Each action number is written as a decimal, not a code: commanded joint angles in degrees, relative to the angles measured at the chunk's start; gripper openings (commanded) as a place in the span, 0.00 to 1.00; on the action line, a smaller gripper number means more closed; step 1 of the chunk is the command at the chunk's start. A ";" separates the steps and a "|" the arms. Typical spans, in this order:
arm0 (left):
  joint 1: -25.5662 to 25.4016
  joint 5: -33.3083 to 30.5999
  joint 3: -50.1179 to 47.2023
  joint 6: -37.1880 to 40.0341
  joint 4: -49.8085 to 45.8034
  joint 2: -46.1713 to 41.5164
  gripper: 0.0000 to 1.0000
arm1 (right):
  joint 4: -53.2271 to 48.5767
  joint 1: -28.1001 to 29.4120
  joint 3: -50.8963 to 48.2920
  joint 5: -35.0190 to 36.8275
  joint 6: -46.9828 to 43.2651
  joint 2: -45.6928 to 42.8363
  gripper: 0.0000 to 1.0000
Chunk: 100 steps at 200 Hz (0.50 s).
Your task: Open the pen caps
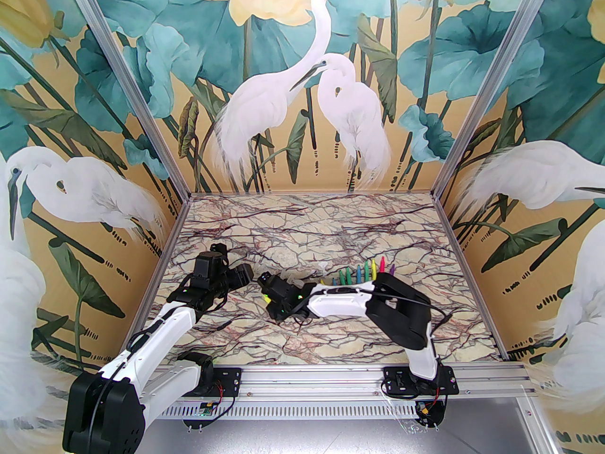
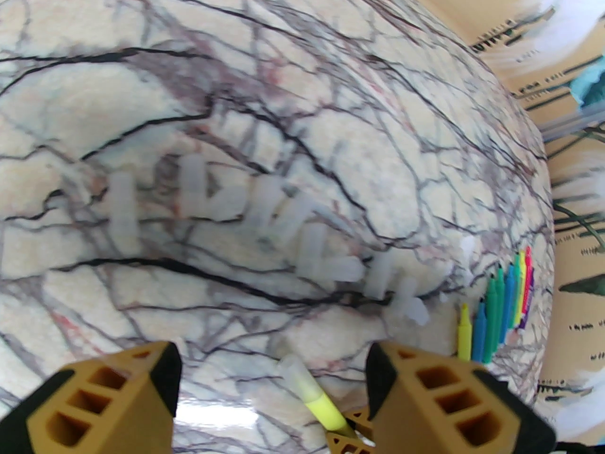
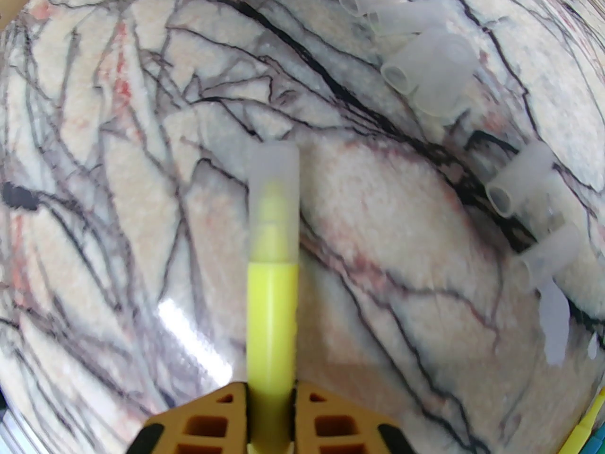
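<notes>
The right gripper (image 3: 272, 395) is clenched on the body of a yellow pen (image 3: 272, 319), which points straight out from between its fingers and seems to be held above the worktop (image 3: 118, 215). The cap (image 3: 273, 192) is still seated on the tip, cloudy plastic with yellow showing through. Facing it, the left gripper (image 2: 272, 362) stands released, jaws wide. The cap pokes up between them and, as far as I can see, touches neither finger.

The step in hand looks like pulling this cap off. To do it well, I'd say the left gripper should come further over the cap, so that both fingers land on the clear plastic alone and not on the yellow body. It should then close squarely and draw away along the pen's axis. A sideways tug could lever the pen out of the right grip or flick the cap away.

Beyond them, loose caps (image 3: 425, 74) lie scattered on the worktop. Further right a row of pens (image 2: 496, 305) lies side by side with bare tips, so this is probably among the last to open.

No brand, label or writing can be read on pen or cap.
</notes>
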 commanded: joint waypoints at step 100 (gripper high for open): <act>-0.96 23.66 2.12 -1.11 10.55 3.95 0.66 | 14.44 -2.90 -14.10 -0.27 2.48 -13.81 0.06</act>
